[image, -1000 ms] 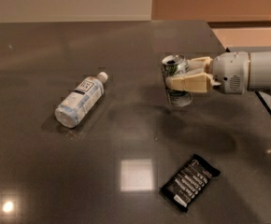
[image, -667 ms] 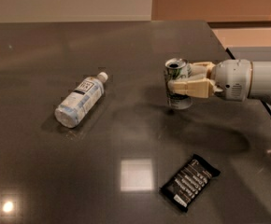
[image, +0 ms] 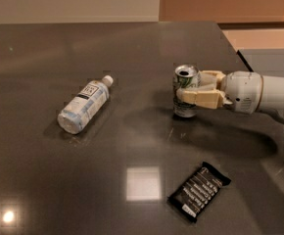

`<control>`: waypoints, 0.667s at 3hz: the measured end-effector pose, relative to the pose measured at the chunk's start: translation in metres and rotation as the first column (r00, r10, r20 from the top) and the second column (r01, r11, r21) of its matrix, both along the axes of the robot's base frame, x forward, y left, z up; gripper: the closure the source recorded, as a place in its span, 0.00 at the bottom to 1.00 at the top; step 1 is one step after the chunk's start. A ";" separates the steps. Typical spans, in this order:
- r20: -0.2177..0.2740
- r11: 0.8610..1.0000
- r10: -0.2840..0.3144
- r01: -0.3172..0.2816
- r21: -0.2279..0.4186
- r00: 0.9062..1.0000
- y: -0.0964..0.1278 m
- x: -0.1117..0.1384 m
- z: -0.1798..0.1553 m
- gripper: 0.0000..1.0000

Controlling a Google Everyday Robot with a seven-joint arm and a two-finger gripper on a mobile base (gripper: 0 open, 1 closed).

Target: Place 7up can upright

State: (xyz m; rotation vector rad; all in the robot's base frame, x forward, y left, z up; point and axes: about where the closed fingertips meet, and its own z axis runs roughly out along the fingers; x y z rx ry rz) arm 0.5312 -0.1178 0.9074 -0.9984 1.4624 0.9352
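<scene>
The 7up can (image: 186, 82), silver with green and white markings, stands upright on the dark table (image: 132, 58) right of centre, its open pull-tab top facing up. My gripper (image: 188, 88) reaches in from the right. Its cream fingers (image: 203, 99) sit on either side of the can's body, opening to let it go, one across the front and one behind. The white wrist (image: 249, 92) extends to the right edge.
A clear plastic bottle (image: 83, 105) with a white cap lies on its side at the left. A black snack packet (image: 199, 191) lies near the front, below the can. The table's right edge (image: 230, 43) runs close behind the arm.
My gripper has come down a little with the can. The can's base now rests on the table. The bottle and the packet have not moved.
</scene>
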 end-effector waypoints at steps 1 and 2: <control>0.011 1.000 0.008 -0.009 0.030 1.000 -0.002 0.000 -0.004 0.55; 0.020 0.998 0.005 -0.006 0.058 1.000 -0.004 0.001 -0.007 0.31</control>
